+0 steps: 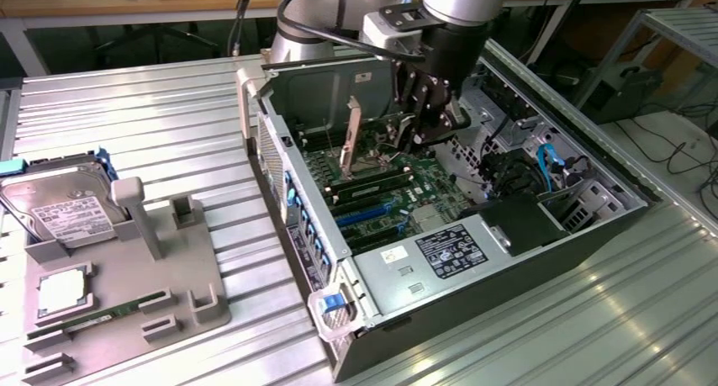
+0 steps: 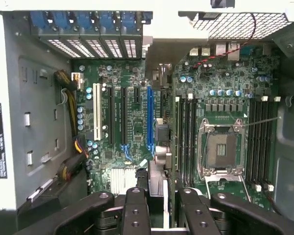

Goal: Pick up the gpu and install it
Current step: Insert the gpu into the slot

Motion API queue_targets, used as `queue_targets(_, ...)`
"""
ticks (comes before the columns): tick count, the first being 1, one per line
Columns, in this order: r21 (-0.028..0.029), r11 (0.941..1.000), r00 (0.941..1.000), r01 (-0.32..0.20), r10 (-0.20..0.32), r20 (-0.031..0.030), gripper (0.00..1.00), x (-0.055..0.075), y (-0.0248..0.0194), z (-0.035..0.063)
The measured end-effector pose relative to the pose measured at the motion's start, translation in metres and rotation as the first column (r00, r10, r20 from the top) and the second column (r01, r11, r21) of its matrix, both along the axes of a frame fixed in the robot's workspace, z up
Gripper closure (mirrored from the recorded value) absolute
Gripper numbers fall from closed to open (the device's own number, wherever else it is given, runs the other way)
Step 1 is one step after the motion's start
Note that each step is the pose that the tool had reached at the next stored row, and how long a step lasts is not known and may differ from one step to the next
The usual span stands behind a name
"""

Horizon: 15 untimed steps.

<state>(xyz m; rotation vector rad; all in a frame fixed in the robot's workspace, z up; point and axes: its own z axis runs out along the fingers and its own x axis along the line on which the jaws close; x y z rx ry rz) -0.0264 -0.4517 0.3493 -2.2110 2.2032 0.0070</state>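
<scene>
Clearly, with the gripper (image 2: 160, 199) partly closed on the graphics card (image 2: 159, 142), edge-down just beside the blue slot (image 2: 149, 117) toward the case's (image 1: 388, 310) far side, slight misalignment could jam it against the board (image 2: 220, 73).

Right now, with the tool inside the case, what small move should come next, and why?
Probably a slight sideways nudge toward the long blue slot: the tool grips the gpu edge-on above the motherboard, and the card looks to hang just beside that slot, not yet seated.
</scene>
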Motion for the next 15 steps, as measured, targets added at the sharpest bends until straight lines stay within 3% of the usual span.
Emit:
queue_targets(5,-0.0008,0.9995,0.9995,0.030,-0.030,0.0000,0.72,-0.002,0.0029,-0.0097)
queue_targets(11,-0.0007,0.9996,0.9996,0.030,-0.030,0.0009,0.72,-0.012,0.0041,-0.0225)
queue_targets(13,-0.0007,0.9996,0.9995,0.030,-0.030,0.0069,0.72,-0.012,0.0042,-0.0244)
queue_targets(15,-0.0014,0.9997,0.9995,0.023,-0.023,0.0197,0.72,-0.012,0.0046,-0.0271)
